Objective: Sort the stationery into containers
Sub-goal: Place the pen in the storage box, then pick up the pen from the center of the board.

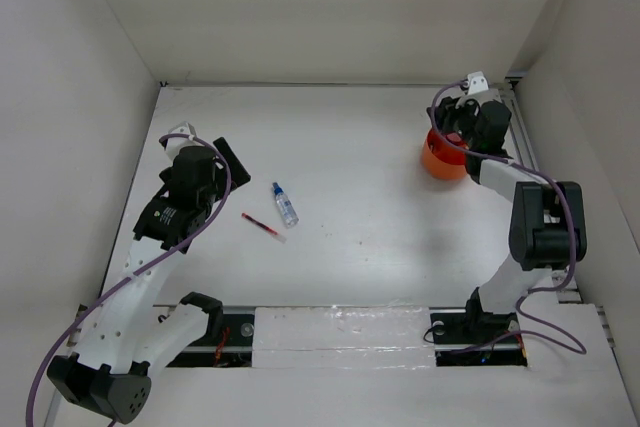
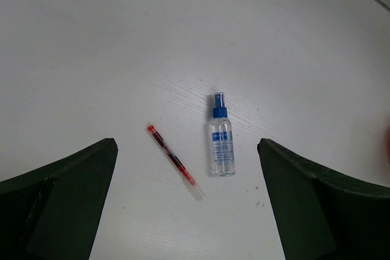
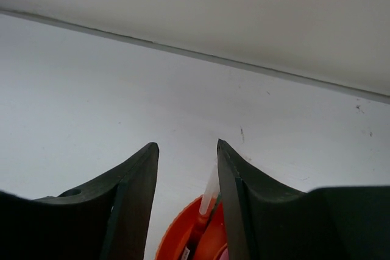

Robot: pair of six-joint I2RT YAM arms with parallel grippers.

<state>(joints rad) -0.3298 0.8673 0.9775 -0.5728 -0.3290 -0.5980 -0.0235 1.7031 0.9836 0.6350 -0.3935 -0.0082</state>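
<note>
The left gripper [image 2: 187,148] hung with jaws spread wide and empty above a thin red pen [image 2: 173,161] and, just right of it, the clear blue-capped bottle [image 2: 223,148] (both flat on the table [image 2: 122,41]). Far right, the right gripper [image 3: 186,148] hovered over the orange tub [image 3: 180,238], jaws narrowly parted, a clear-tipped pen [image 3: 209,190] rising from the tub between them.

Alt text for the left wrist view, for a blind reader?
A thin red pen and a clear plastic bottle with a blue cap lie apart on the white table, seen from above between the left hand's two dark fingers, which stand wide open and touch neither.
</note>
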